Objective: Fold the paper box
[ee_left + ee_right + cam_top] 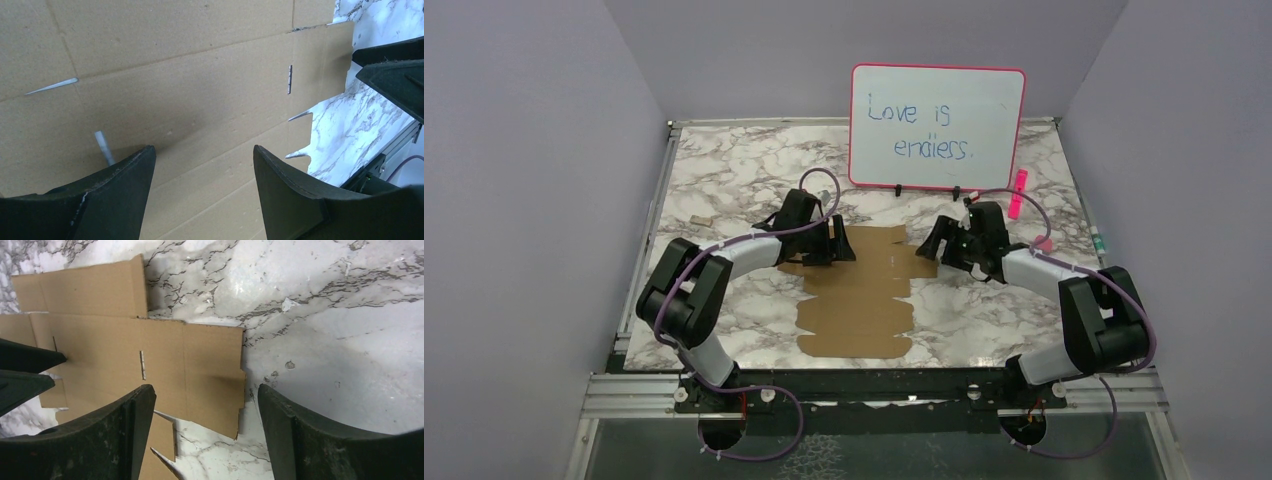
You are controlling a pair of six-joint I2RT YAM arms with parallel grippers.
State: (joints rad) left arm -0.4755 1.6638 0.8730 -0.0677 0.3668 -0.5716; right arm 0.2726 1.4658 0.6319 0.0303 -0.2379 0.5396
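Brown paper box (pixel 856 290) lies flat. Our wrist views show left gripper (pixel 204 150) and right gripper (pixel 205 390) spread wide, empty.

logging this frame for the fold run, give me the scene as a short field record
paper box: flat unfolded brown sheet on the marble table
left fingers: open, empty, over the sheet's far left part
right fingers: open, empty, at the sheet's far right edge
whiteboard: upright at the back, reads "Love is endless."
pink marker: beside the whiteboard's lower right corner
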